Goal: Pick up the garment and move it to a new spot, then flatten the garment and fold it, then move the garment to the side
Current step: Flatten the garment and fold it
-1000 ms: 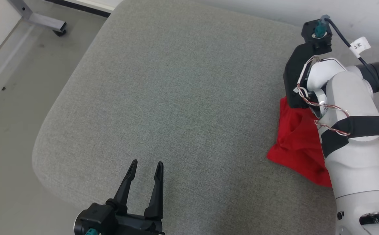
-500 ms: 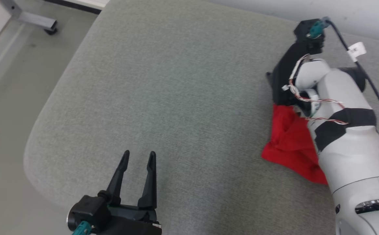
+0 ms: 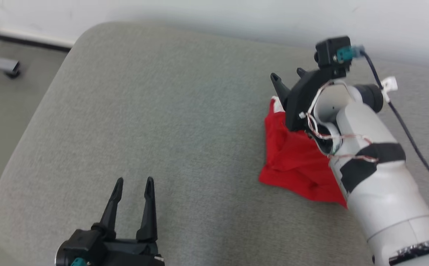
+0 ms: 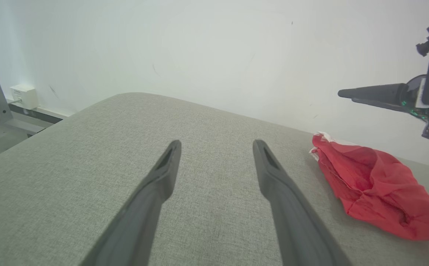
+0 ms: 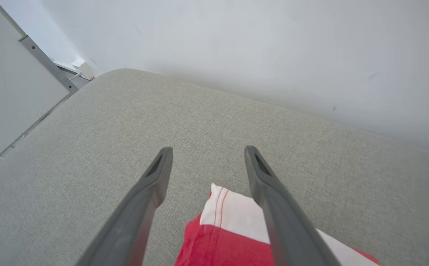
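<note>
The garment (image 3: 292,162) is a red cloth with a white band, lying crumpled on the right side of a grey cushion (image 3: 170,111). My right gripper (image 3: 287,75) hangs open just above its far edge, with nothing between the fingers. In the right wrist view the gripper (image 5: 208,149) stands open over the garment's (image 5: 214,240) white-banded end. My left gripper (image 3: 134,181) is open and empty near the cushion's front left. In the left wrist view that gripper (image 4: 217,144) points across the cushion, with the garment (image 4: 377,188) to its right. My right forearm hides part of the garment in the head view.
A pale wall (image 3: 236,14) runs close behind the cushion. Grey floor (image 3: 0,111) lies beyond the cushion's rounded left edge, with a metal frame foot (image 3: 0,64) on it. A black cable (image 3: 402,122) trails from my right wrist.
My right gripper has opened, let go of the garment and risen off it. The garment now lies in a heap. The head camera has shifted, so the whole picture has moved.
</note>
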You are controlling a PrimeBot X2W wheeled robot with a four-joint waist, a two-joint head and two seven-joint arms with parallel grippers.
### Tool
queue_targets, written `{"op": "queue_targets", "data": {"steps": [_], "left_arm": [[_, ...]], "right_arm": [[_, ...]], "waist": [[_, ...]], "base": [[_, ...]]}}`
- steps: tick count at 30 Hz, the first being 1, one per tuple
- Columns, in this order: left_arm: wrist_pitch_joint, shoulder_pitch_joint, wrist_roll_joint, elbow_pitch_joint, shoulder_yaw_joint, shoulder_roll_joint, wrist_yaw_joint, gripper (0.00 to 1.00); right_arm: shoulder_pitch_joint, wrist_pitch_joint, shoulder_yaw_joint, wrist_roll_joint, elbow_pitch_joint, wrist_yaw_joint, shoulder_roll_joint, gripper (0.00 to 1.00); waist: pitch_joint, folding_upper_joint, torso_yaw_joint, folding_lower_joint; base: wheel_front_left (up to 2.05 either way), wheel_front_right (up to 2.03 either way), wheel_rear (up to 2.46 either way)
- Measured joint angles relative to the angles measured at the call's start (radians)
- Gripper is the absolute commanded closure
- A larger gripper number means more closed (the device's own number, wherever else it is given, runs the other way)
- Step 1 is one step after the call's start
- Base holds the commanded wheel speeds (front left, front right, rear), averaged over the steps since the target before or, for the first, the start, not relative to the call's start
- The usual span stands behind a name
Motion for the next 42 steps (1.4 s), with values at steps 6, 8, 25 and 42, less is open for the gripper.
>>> {"op": "queue_targets", "data": {"steps": [6,8,25,42], "left_arm": [[0.0,0.04,0.023,0.006,0.026,0.0,-0.007,0.0],[0.0,0.05,0.025,0.009,0.033,0.0,-0.007,0.0],[0.0,0.109,0.068,0.05,0.084,0.0,-0.016,0.0],[0.0,0.169,0.142,0.092,0.17,0.001,-0.058,0.0]], "right_arm": [[0.131,-0.158,-0.05,-0.071,-0.056,0.0,0.0,0.0],[0.183,-0.206,-0.081,-0.111,-0.087,0.0,0.0,0.0],[0.658,-0.424,-0.299,-0.224,-0.469,0.0,-0.041,0.0],[0.961,-0.493,-0.261,-0.171,-0.639,0.0,-0.038,0.0]], "waist": [[-0.062,0.0,-0.058,0.0],[-0.084,0.0,-0.074,-0.0001],[-0.208,-0.0001,-0.204,-0.0001],[-0.251,0.0001,-0.321,0.0]], "base": [[0.0,0.0,0.0],[0.0,0.0,0.0],[0.0,0.0,0.0],[0.0,0.0,0.0]]}}
